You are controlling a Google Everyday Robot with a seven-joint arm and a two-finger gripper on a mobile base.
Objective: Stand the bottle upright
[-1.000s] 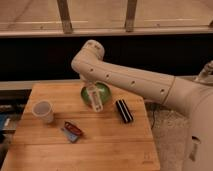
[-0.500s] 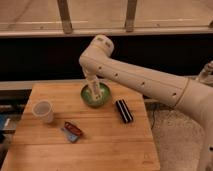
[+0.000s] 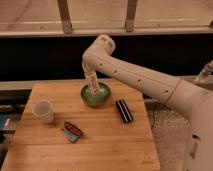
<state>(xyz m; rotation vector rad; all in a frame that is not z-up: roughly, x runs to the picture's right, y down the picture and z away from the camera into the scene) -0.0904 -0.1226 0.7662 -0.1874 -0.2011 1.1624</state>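
My slim cream-white gripper (image 3: 92, 83) hangs nearly upright, slightly tilted, with its lower end over the green bowl (image 3: 103, 98) at the back middle of the wooden table (image 3: 105, 145). My gripper (image 3: 89, 75) comes down from the bent white arm and is shut, with no bottle in it. The arm's wrist hides little of the gripper. I cannot tell whether the gripper's lower end touches the bowl.
A white cup (image 3: 43, 111) stands at the left of the table. A red and blue packet (image 3: 73, 131) lies in front of it. A black rectangular bar (image 3: 124, 110) lies right of the bowl. A dark wall and railing run behind the table.
The arm's wrist has swung right and upward. The gripper has come with it, from hanging lower over the bowl to hanging nearly upright over its left side.
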